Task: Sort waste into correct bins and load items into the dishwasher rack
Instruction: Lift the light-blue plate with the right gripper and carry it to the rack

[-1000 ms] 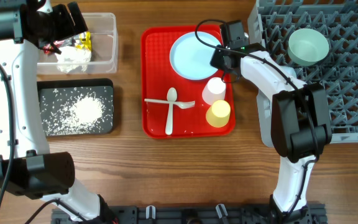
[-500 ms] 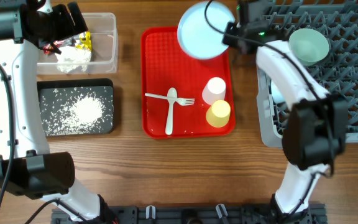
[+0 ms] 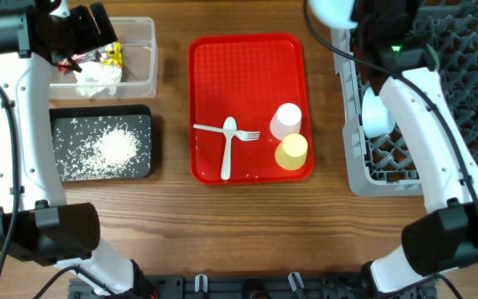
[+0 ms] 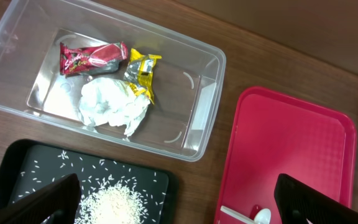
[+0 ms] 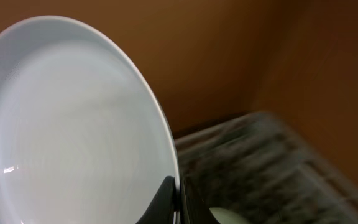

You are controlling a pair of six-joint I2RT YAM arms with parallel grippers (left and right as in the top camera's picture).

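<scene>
My right gripper [image 5: 178, 200] is shut on the rim of the large light-blue plate [image 5: 73, 124], which stands on edge. In the overhead view the plate [image 3: 330, 8] is high at the top edge, beside the grey dishwasher rack [image 3: 463, 83]. One pale bowl [image 3: 378, 116] shows in the rack beside my right arm. On the red tray lie the white cup [image 3: 286, 120], yellow cup [image 3: 291, 151], white spoon [image 3: 228, 148] and fork [image 3: 243, 136]. My left gripper [image 4: 179, 211] hangs open above the clear tub [image 4: 207, 99], which holds a napkin [image 4: 114, 106], a red wrapper [image 4: 92, 58] and a yellow wrapper [image 4: 142, 71].
The black tray [image 3: 65, 124] at the left holds a heap of rice grains [image 3: 114, 148]. The red tray [image 3: 247, 75] lies in the middle, its far half bare. My right arm reaches over the rack's left side and hides part of it.
My right gripper has lifted the plate off the red tray and carried it up and right to the rack's far left corner. The left arm has not moved.
</scene>
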